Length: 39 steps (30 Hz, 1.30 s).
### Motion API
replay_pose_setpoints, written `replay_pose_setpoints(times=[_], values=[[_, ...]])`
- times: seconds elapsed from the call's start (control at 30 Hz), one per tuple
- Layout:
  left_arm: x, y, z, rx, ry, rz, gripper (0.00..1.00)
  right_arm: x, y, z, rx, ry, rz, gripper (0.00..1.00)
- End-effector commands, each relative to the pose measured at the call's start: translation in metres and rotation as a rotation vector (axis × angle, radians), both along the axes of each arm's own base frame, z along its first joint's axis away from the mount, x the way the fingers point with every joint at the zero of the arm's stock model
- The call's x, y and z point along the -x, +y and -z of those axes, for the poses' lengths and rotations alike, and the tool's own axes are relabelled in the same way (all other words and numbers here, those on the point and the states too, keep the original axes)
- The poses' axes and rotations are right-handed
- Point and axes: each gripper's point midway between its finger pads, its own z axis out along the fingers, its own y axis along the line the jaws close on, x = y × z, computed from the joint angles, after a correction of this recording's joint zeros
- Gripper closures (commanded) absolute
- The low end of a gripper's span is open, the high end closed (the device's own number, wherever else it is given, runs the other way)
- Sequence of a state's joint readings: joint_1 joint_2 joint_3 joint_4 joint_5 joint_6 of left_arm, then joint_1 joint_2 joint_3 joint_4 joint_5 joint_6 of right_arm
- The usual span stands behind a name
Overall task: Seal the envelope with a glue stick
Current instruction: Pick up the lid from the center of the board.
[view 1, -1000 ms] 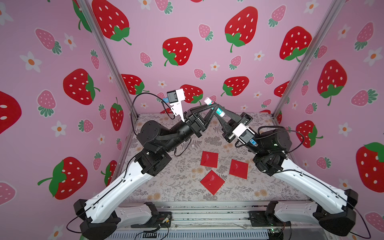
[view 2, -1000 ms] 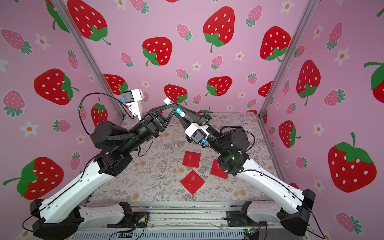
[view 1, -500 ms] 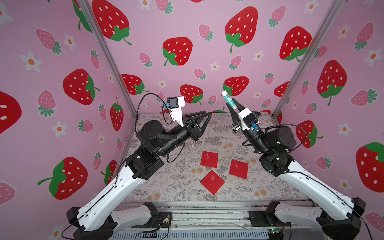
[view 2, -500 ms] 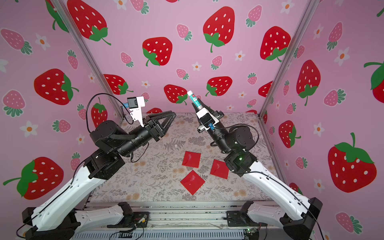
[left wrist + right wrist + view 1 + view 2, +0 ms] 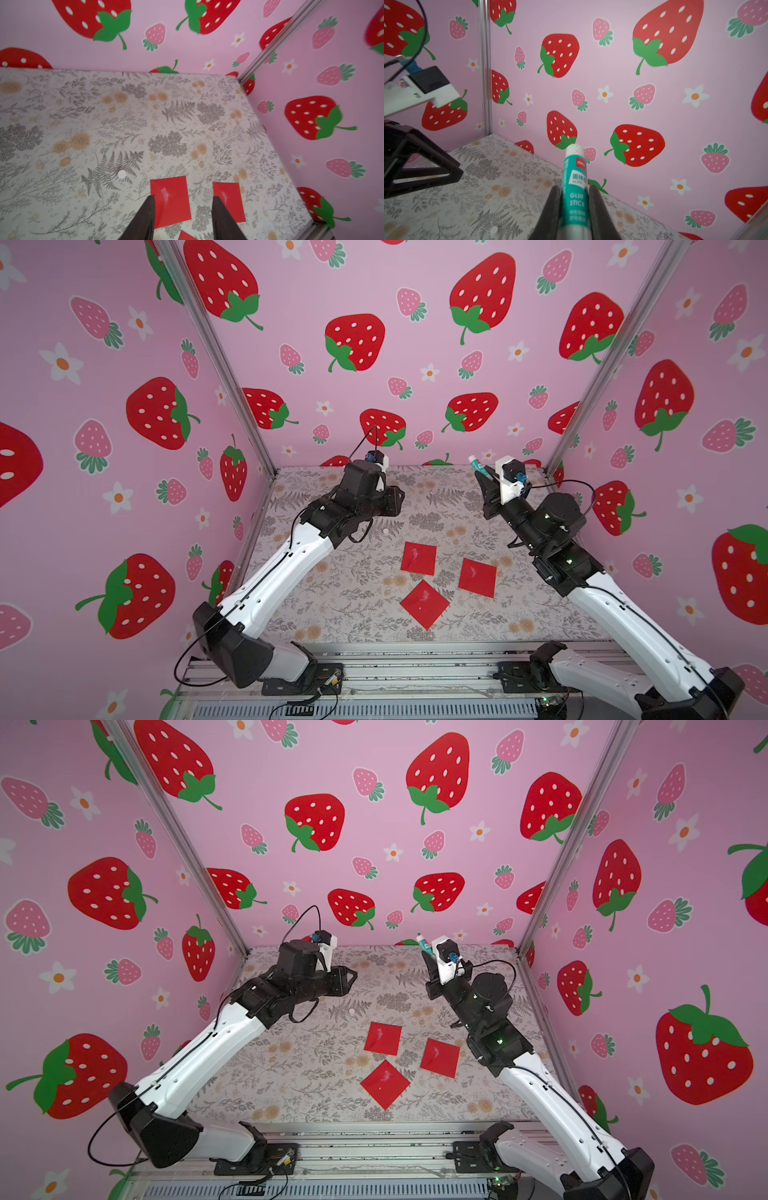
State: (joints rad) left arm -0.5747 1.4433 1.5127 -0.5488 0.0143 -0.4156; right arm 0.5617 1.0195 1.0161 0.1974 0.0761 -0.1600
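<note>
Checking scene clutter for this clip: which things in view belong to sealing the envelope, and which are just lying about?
Job: glue stick; three red envelopes, target unclear.
Lying about: small white round piece, possibly the stick's cap.

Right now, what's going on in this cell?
The right gripper is clamped on the glue stick, held up off the table with its tip toward the back wall. The left gripper hangs open and empty above the floral table. Three red envelopes lie flat on it, untouched. A small white round piece, possibly the cap, lies apart from them.
</note>
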Motion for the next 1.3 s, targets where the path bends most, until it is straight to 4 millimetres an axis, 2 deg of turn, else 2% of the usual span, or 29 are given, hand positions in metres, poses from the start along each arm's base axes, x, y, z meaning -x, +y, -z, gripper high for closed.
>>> replay_pose_setpoints(times=[0.0,0.2,0.37,0.57,0.8,1.27], values=[[-0.009,0.016,0.040,-0.090,0.128,-0.041,0.55,0.007,-0.005,0.019,-0.043,0.072,-0.015,1.00],[-0.038,0.026,0.121,-0.213,0.364,-0.138,0.57,0.007,-0.010,0.041,-0.046,0.120,0.001,1.00],[-0.053,0.031,0.173,-0.341,0.502,-0.190,0.57,0.005,-0.012,0.049,-0.047,0.140,0.009,1.00],[-0.065,0.025,0.222,-0.367,0.640,-0.182,0.57,0.004,-0.016,0.053,-0.050,0.147,0.022,1.00],[-0.080,0.030,0.250,-0.406,0.683,-0.225,0.57,0.005,-0.019,0.057,-0.045,0.157,0.030,1.00],[-0.088,0.030,0.277,-0.439,0.732,-0.219,0.62,0.004,-0.024,0.060,-0.044,0.164,0.040,1.00]])
